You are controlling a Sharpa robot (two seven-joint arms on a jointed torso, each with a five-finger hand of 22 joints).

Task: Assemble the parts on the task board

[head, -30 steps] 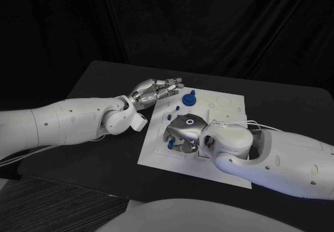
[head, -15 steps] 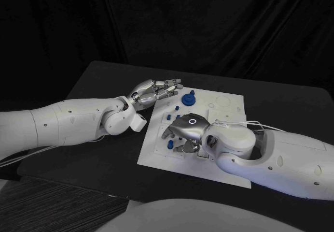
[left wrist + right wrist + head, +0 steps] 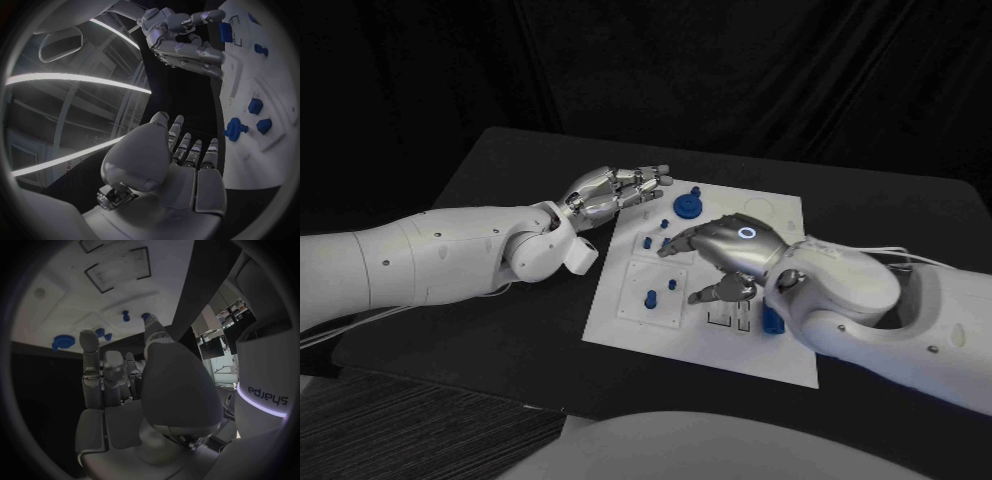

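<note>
The white task board (image 3: 678, 340) lies in the middle of the black table. A large round blue part (image 3: 689, 205) stands near its far edge, with a small one (image 3: 698, 189) behind it. Two small blue pegs (image 3: 652, 299) (image 3: 672, 284) stand in the near left area, and another blue part (image 3: 772, 320) lies beside my right wrist. My right hand (image 3: 726, 255) hovers over the board's middle, fingers spread and holding nothing, its fingertips close to a small blue part (image 3: 651, 241). My left hand (image 3: 620, 186) floats at the board's far left corner, fingers apart and holding nothing.
Bare black table (image 3: 502, 180) surrounds the board. In the left wrist view the board (image 3: 275, 75) carries blue parts (image 3: 234, 128) ahead of my left hand (image 3: 181, 165), with my right hand (image 3: 181, 37) beyond. The right wrist view shows my right hand (image 3: 125, 390) over the board (image 3: 81, 285).
My right hand has risen from the board's near left area and moved toward the middle, uncovering the two small pegs. The left hand has hardly moved.
</note>
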